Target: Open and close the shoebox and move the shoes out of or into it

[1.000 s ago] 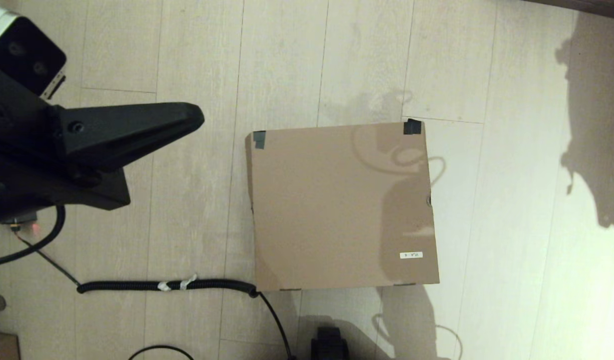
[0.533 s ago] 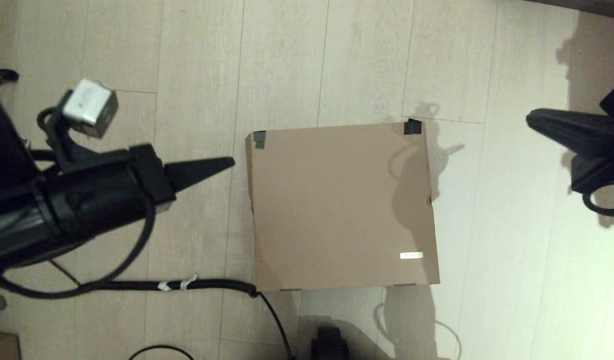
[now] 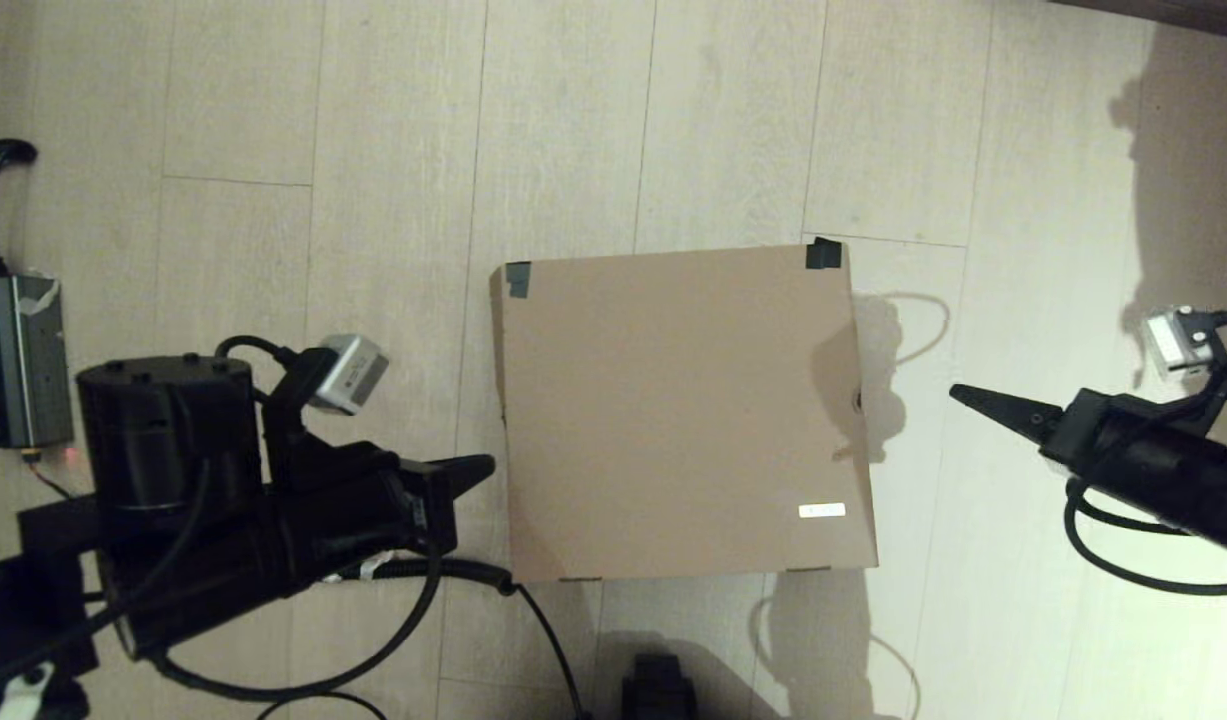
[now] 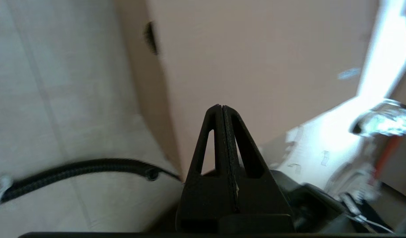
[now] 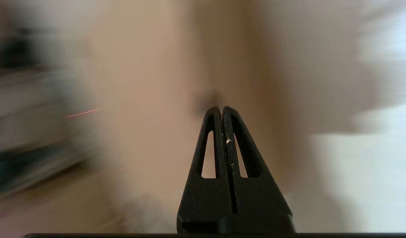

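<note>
Head view: box (image 3: 683,410) sits closed on the floor (image 3: 573,120), lid flat, black tape on its two far corners, white label (image 3: 822,511) near its near right corner. No shoes visible, presumably inside.

What changed: half a second ago my left gripper (image 3: 478,468) was higher and further along the box's left edge; now it has dropped low and sits just beside the near part of that edge, tip pointing at the side wall, not touching as far as I can tell. My right gripper (image 3: 963,395) was up near the frame's right edge; now it has come in toward the box's right edge, tip level with the small notch (image 3: 857,401) there, still apart from the box.

Both sets of fingers are pressed together, nothing held; wrist views confirm this for left (image 4: 221,109) and right (image 5: 221,109).

Judgement: both arms are closing in from opposite sides, lid-opening approach, step just starting. A black cable (image 3: 443,570) lies by the near left corner, possible snag for the left arm.
</note>
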